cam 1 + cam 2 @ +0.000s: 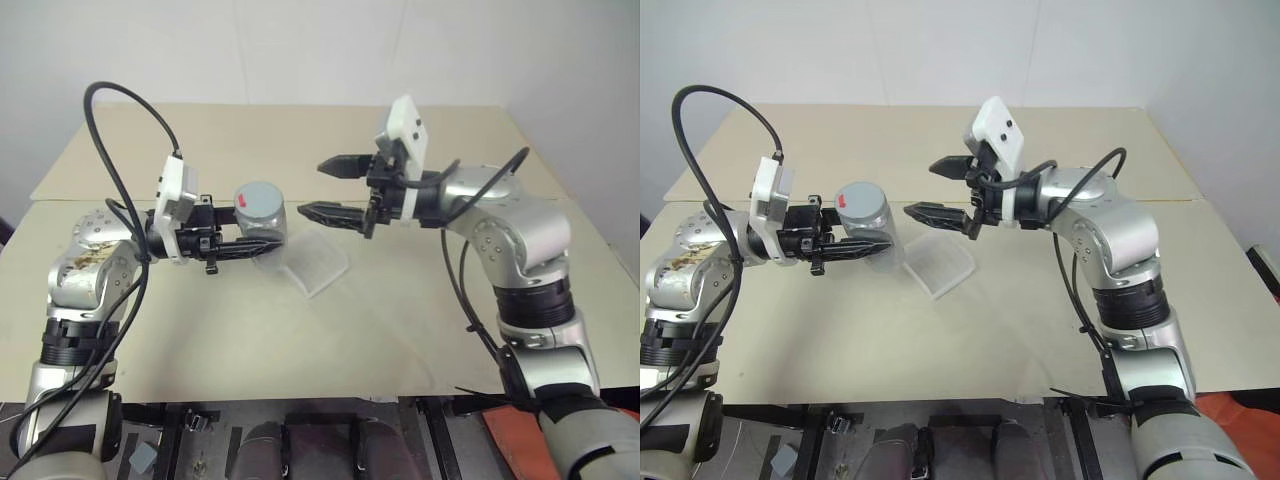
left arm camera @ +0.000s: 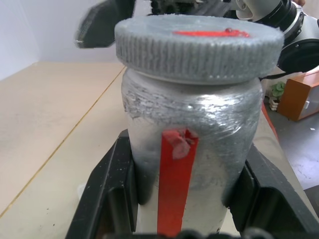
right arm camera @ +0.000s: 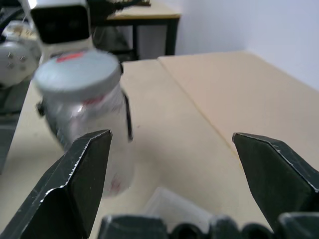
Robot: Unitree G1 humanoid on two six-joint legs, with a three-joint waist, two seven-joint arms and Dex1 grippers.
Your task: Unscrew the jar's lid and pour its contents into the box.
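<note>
The left pincer (image 1: 262, 243) is clenched around the jar (image 1: 263, 218), its two black fingers (image 2: 112, 184) pressing the silver-grey body from either side, as the left wrist view shows plainly with the red stripe running down the wall between them. The jar is held upright above the counter (image 1: 300, 330), at about nine o'clock of the scene's centre in the left eye view, and the lid (image 1: 260, 195) sits on its top, a grey ribbed cap with a dab of red on it. The right pincer (image 1: 320, 187) stands released, its fingers spread wide, one above the other, pointing level toward nine o'clock at the jar; it is near the jar but apart from it, with a clear gap between the fingertips and the lid. In the right wrist view the jar appears beyond the left one of the spread fingers (image 3: 77, 172), not touched by them. The box (image 1: 312, 262), a shallow clear tray, lies flat on the counter just beside the jar at about four o'clock of it, below the right pincer's lower finger. Whether anything lies in the box, or in the jar, cannot be told.
</note>
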